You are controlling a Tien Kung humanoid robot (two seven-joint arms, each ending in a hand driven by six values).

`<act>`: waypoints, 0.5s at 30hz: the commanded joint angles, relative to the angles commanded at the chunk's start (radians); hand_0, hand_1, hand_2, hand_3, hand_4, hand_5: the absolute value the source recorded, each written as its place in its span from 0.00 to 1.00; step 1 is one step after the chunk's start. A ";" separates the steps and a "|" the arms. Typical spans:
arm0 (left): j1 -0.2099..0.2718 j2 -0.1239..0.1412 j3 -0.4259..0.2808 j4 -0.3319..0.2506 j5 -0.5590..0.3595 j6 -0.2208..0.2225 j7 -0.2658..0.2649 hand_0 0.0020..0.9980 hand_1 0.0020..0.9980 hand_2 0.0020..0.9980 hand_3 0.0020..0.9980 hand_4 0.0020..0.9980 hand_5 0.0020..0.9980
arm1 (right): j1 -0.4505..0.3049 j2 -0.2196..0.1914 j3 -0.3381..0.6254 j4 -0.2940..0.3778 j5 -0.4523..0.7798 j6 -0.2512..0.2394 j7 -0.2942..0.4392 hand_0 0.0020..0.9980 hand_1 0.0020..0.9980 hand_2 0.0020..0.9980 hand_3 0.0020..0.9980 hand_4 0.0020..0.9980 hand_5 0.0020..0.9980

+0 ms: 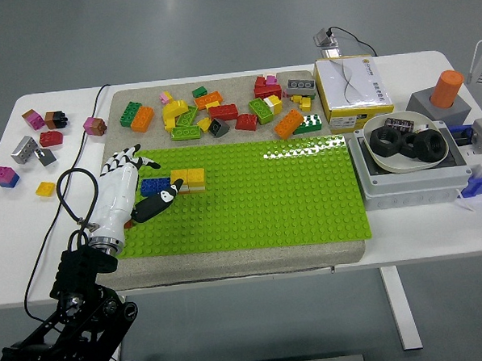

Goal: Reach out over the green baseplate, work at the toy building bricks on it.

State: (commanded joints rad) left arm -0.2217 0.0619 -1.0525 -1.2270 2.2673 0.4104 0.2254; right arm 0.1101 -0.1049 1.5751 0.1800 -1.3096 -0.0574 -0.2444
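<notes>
White table [229, 266], green baseplate [266, 195]; blue brick [154, 186] beside left hand's [120, 187] spread fingers [131, 156].

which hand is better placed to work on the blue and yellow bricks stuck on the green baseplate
The left. The left hand is over the green baseplate's left end, fingers spread, thumb just short of the blue brick and the yellow bricks. No right arm shows in the head view.

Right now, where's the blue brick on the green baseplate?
In the head view the blue brick sits on the green baseplate's left part, touching the yellow bricks on its right, beside the left hand.
</notes>
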 joint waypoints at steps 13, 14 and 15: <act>-0.040 -0.015 0.074 0.049 0.002 0.019 0.063 1.00 1.00 1.00 0.73 0.91 1.00 | 0.004 -0.003 0.004 0.000 -0.005 -0.001 0.001 0.59 0.58 0.64 0.65 0.66 0.75; -0.041 -0.015 0.075 0.050 0.002 0.019 0.063 1.00 1.00 1.00 0.73 0.91 1.00 | 0.004 -0.003 0.004 0.000 -0.005 -0.001 0.001 0.59 0.58 0.64 0.65 0.66 0.75; -0.042 -0.015 0.078 0.052 0.002 0.018 0.063 1.00 1.00 1.00 0.73 0.91 1.00 | 0.005 -0.002 0.004 0.000 -0.006 -0.001 0.001 0.59 0.58 0.64 0.65 0.66 0.75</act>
State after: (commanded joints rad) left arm -0.2637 0.0466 -0.9750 -1.1750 2.2689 0.4289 0.2888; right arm 0.1146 -0.1074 1.5793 0.1800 -1.3152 -0.0587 -0.2436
